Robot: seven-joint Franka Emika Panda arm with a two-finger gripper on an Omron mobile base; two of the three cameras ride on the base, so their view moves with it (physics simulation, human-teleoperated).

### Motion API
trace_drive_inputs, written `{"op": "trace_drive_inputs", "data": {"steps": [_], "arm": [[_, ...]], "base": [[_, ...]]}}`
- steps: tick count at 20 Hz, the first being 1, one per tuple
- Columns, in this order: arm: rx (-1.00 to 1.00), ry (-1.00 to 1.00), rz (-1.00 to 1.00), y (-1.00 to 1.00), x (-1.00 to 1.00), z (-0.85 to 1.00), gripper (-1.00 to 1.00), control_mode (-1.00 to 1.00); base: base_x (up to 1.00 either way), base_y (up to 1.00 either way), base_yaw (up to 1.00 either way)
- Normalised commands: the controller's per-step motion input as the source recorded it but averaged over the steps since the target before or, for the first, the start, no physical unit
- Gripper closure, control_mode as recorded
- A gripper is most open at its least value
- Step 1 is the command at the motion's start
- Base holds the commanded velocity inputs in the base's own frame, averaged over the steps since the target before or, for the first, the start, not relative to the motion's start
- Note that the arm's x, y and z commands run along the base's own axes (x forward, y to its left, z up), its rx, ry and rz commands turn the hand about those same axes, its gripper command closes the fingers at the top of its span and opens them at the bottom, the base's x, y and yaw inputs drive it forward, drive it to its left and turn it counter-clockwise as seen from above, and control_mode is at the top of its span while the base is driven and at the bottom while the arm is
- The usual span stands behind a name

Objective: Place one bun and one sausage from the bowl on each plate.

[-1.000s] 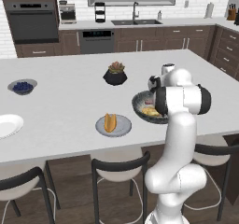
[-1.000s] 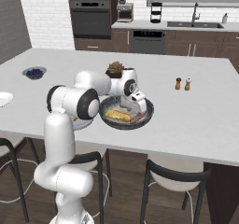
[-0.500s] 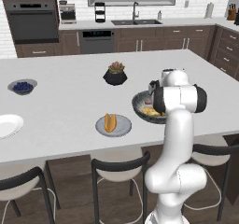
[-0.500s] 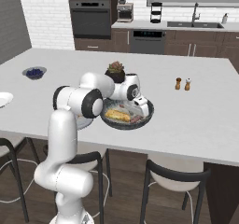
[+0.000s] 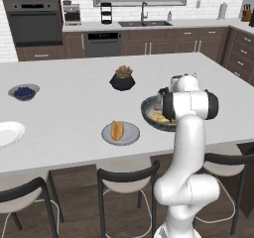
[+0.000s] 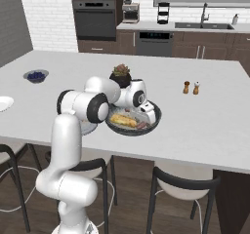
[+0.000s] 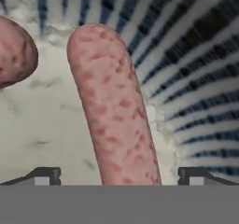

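Since a second ago the arm has swung further over and dropped lower, so the hand (image 7: 119, 176) is now right down inside the bowl (image 6: 155, 116); nothing else on the counter (image 5: 74, 113) has budged.

The bowl sits directly under the hand, with a bun lying in its near side. The grey plate (image 5: 130, 138) is off to the hand's left and already carries a bun (image 5: 117, 130) but no sausage yet. The white plate (image 5: 7, 133) is much further out the same way, bare.

Up close, a sausage (image 7: 114, 106) runs lengthways straight between the tips, which stand wide apart, one on each side of it, gripping nothing so far. A second sausage (image 7: 14, 50) lies just off to one side, close to the first.

What I'd worry about: the sausage is round and probably slick, so if the hand closes a bit off-centre or too near one end it could squirt out or roll against its neighbour. It also seems to rest where the bowl floor meets the ribbed wall, so the tip on that side might catch the slope before it gets low enough.
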Motion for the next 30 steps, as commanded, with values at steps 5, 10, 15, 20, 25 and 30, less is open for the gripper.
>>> {"op": "trace_drive_inputs", "data": {"steps": [5, 10, 15, 20, 25, 30], "arm": [[0.00, 0.00, 0.00, 0.00, 0.00, 0.00, 1.00, -1.00], [0.00, 0.00, 0.00, 0.00, 0.00, 0.00, 1.00, -1.00], [0.00, 0.00, 0.00, 0.00, 0.00, 0.00, 1.00, -1.00], [0.00, -0.07, 0.01, 0.02, -0.19, 0.45, 1.00, -1.00], [0.00, -0.03, 0.00, 0.11, -0.73, 0.97, 1.00, -1.00], [0.00, 0.00, 0.01, 0.69, -0.94, 0.52, 1.00, -1.00]], "base": [[0.00, 0.00, 0.00], [0.00, 0.00, 0.00], [0.00, 0.00, 0.00], [0.00, 0.00, 0.00], [0.00, 0.00, 0.00], [0.00, 0.00, 0.00]]}}
